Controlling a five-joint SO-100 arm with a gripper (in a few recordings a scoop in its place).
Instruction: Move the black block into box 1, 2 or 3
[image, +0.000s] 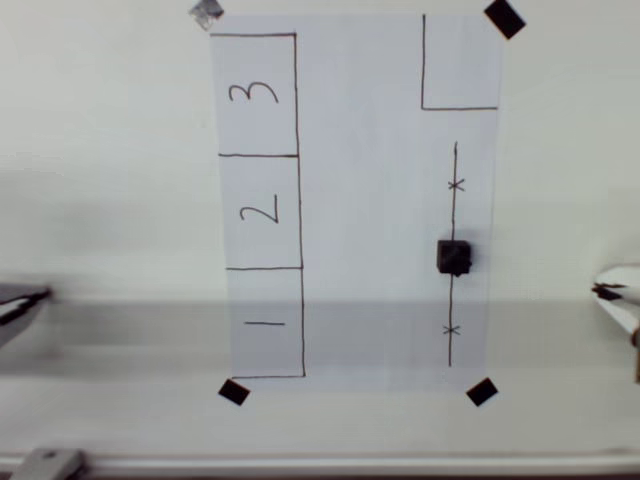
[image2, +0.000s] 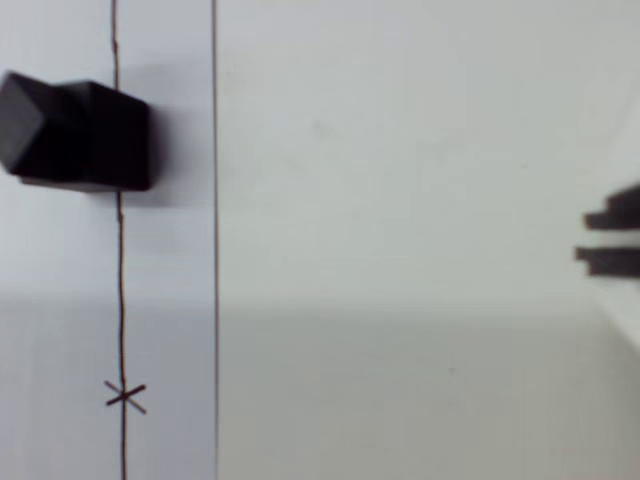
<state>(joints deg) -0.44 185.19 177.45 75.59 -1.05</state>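
The small matte black cube (image2: 75, 135) is seen at ten o'clock in the wrist view, set on the drawn line as a start; the gripper is shut.

Your overhead view cuts the arm (image: 620, 300) off at the right edge, but its fingers are in sight and shut. In the wrist view, the block (image2: 75, 135) runs off the left edge and is blurred.

Matt black block (image: 454, 256), dull-faced, sits on smooth white paper (image: 370, 220). Black tape squares (image: 233, 392) look slightly glossy beside that sheet; the desk (image: 100, 150) around it is plain, smooth, off-white.
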